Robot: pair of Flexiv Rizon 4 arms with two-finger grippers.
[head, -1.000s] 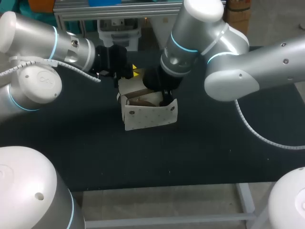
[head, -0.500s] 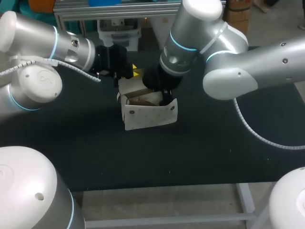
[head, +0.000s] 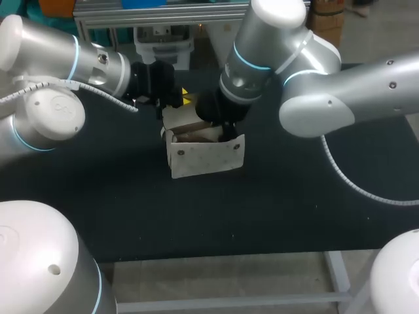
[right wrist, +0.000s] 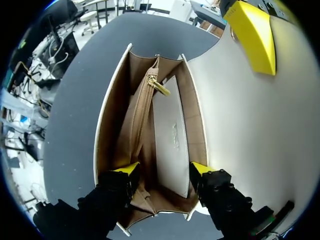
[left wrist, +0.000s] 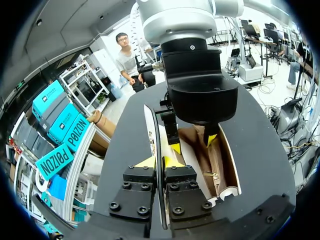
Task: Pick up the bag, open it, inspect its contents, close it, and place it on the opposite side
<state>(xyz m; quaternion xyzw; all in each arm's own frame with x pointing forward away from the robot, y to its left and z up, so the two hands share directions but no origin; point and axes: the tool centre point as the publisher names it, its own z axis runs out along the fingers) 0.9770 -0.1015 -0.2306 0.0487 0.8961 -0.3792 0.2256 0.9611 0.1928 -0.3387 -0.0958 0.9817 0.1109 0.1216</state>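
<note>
A black table (head: 294,216) fills the head view. Our two silver arms meet over its middle, the left arm (head: 59,59) entering from the left and the right arm (head: 340,91) bending steeply down from the right.

Between them a white, box-shaped handbag with a tan lining (head: 206,156) stands upright on the table with its mouth open. Its long axis runs across the table from side to side.

The handbag's white flap (right wrist: 240,115) is raised on the far side. Our left gripper (left wrist: 161,161) pinches it edge-on, one yellow tip on each face.

Our right gripper (right wrist: 164,170) points straight down into the mouth. Its fingers are spread across the handbag's short width and clasp nothing, one near each long wall. The lined compartments lie directly ahead of it, with a small gold zip pull (right wrist: 159,86) on the middle divider.

We judge the inspection to be in hand. To close the handbag, the right gripper would have to leave the mouth before the flap comes down, because the flap folds over that same opening.
</note>
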